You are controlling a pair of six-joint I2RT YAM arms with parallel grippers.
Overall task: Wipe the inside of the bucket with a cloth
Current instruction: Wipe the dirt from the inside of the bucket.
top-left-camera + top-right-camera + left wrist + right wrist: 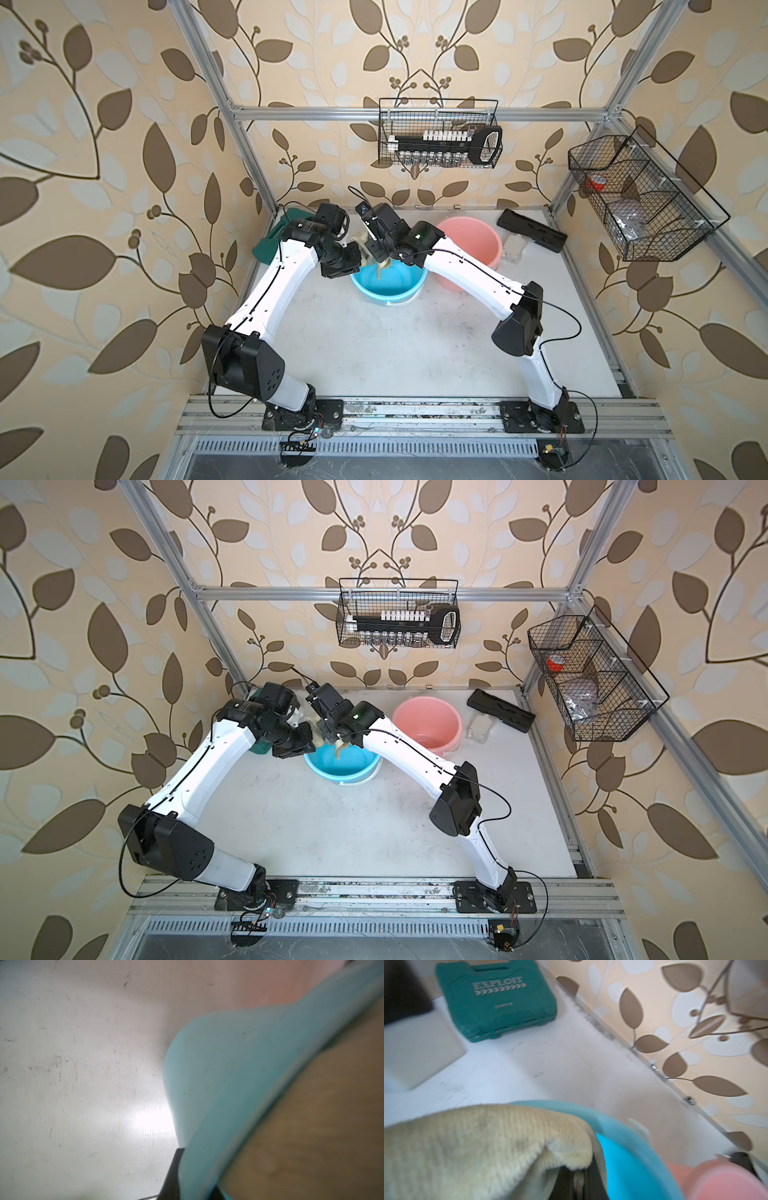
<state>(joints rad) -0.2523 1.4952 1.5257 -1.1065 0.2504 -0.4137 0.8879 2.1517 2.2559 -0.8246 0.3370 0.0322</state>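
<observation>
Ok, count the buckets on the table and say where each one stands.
2. A blue bucket stands centre-back on the table, the cloth hanging into it. A pink bucket stands behind it, to the right. More may be hidden.

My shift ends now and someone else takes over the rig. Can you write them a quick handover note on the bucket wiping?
Left gripper: shut, apparently clamped on the rim of the blue bucket to steady it.
Right gripper: shut on the cloth, just above that rim.
Cloth: bunched between the two grippers, one end hanging into the bucket.
Done: cloth is in hand at the bucket; how much has been wiped cannot be told.
Left: wipe the inside wall and bottom.
</observation>
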